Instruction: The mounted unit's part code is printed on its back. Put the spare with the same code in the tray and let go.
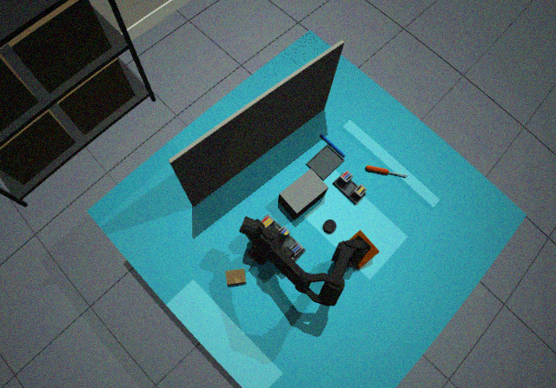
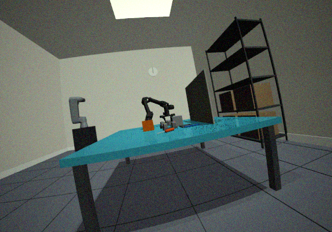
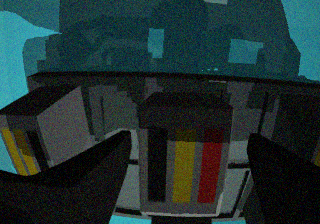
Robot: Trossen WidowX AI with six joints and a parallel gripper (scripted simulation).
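My gripper (image 3: 191, 140) (image 2: 167, 117) is open, its fingertips on either side of a grey spare (image 3: 185, 171) with black, yellow and red stripes, not gripping it. The spare sits in a dark holder (image 3: 150, 76) among others. A spare (image 3: 60, 134) with yellow and black stripes stands to its left; another is cut off at the right edge. In the top view the arm partly covers this group. A flat grey panel with a dark rim (image 1: 325, 162) looks like the tray. A dark base with two striped units (image 1: 346, 176) (image 1: 360, 190) stands near it. I cannot tell which unit is the mounted one; no code is readable.
A grey box (image 1: 303, 191) (image 2: 177, 121) stands between the spares and the tray. A tall dark panel (image 1: 260, 128) (image 2: 199, 98) rises behind. Also there are a blue pen (image 1: 332, 145), a screwdriver (image 1: 377, 170), a black puck (image 1: 329, 226), an orange block (image 2: 148, 125) and a tan block (image 1: 235, 277).
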